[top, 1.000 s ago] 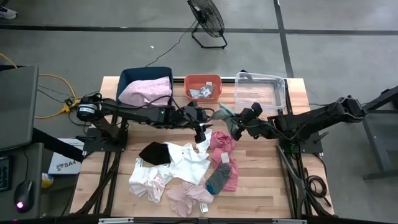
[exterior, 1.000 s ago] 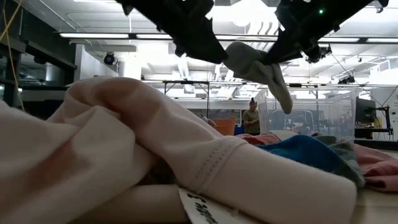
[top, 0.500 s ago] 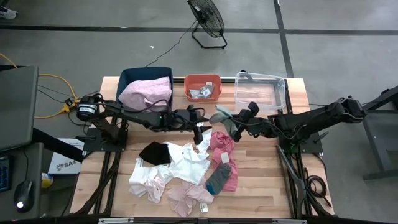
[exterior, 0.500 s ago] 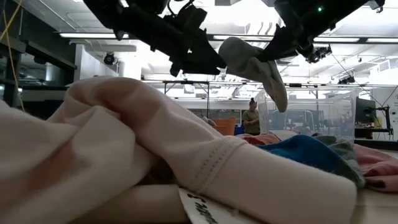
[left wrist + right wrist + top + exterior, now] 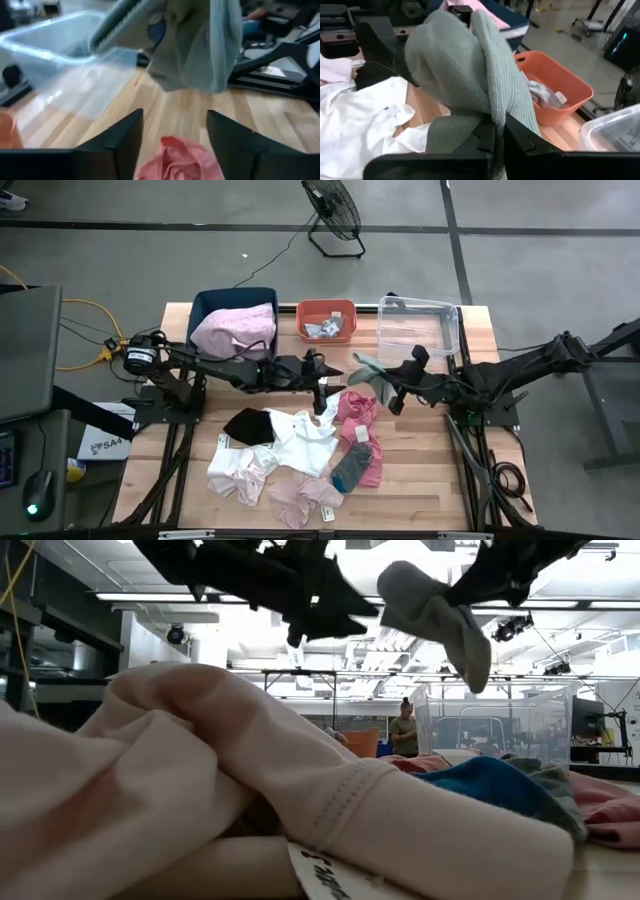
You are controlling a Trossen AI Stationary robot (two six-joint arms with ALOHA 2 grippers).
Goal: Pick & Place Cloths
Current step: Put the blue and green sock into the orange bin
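Observation:
My right gripper [image 5: 392, 388] is over the table's middle, shut on a sage green cloth [image 5: 368, 368], which shows high in the low view [image 5: 440, 610]. My left gripper [image 5: 322, 378] hangs open just left of that cloth, touching nothing. In its wrist view the open gripper [image 5: 175, 137] has the cloth [image 5: 200, 50] ahead of it and a pink cloth [image 5: 180, 160] below. The other cloths lie heaped on the near half of the table: black [image 5: 248, 425], white [image 5: 300, 435], pink [image 5: 355, 410], teal-grey [image 5: 352, 465] and pale pink [image 5: 300, 495]. My right gripper pinches a bunched fold of the sage green cloth [image 5: 485, 117] between its two fingers [image 5: 520, 137], several layers thick. The fingers come from the table's right, about level. The cloth is lifted clear of the table and bulges ahead of the fingers, with one end drooping [image 5: 470, 645].
Three bins stand along the far edge: a blue bin [image 5: 205, 305] holding a pink cloth, an orange bin [image 5: 326, 307] holding grey-white pieces, and a clear bin [image 5: 418, 308]. Bare wood lies to the right of the heap. A person [image 5: 404, 728] stands in the room behind.
My right gripper has risen with the sage green cloth and drawn back a little toward the table's right, so the cloth now hangs higher in the low view. My left gripper has risen too.

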